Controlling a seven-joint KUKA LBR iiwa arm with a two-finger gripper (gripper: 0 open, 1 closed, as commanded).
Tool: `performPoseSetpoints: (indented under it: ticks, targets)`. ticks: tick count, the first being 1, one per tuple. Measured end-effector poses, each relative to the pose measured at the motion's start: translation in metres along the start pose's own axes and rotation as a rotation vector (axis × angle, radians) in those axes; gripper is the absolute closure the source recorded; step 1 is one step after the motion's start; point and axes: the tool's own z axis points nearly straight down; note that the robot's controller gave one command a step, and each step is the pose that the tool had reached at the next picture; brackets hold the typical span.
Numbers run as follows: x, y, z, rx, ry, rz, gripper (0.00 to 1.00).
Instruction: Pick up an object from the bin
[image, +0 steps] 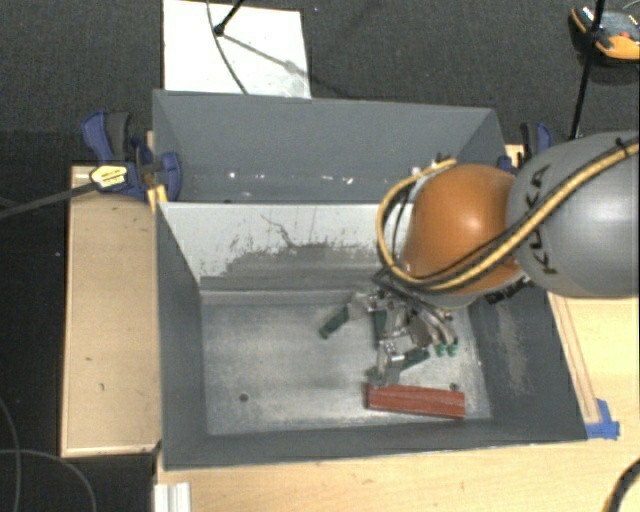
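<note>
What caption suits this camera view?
Robot gripper low in a grey metal bin, near a flat reddish-brown block and a small dark-green piece.

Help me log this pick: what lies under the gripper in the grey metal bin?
Near the gripper lie a flat reddish rectangular block and small green pieces; the floor beneath is hidden.

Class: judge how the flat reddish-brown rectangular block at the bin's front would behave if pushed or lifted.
The flat reddish-brown rectangular block has straight edges, so it is probably stiff. Lying on its broad face on the floor of the grey metal bin, it would likely slide, not roll. Being long, it may tilt if gripped near one end.
</note>
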Motion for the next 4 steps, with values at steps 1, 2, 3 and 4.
performPoseSetpoints:
  ticks: [1,2,3,4]
  targets:
    - [0.012,-0.032,0.009,0.000,-0.001,0.124,0.00]
    - [0.015,-0.045,0.048,0.000,-0.001,0.107,0.00]
    - [0.016,-0.058,0.070,0.000,-0.016,-0.075,1.00]
    - [0.016,-0.058,0.070,0.000,-0.016,-0.075,1.00]
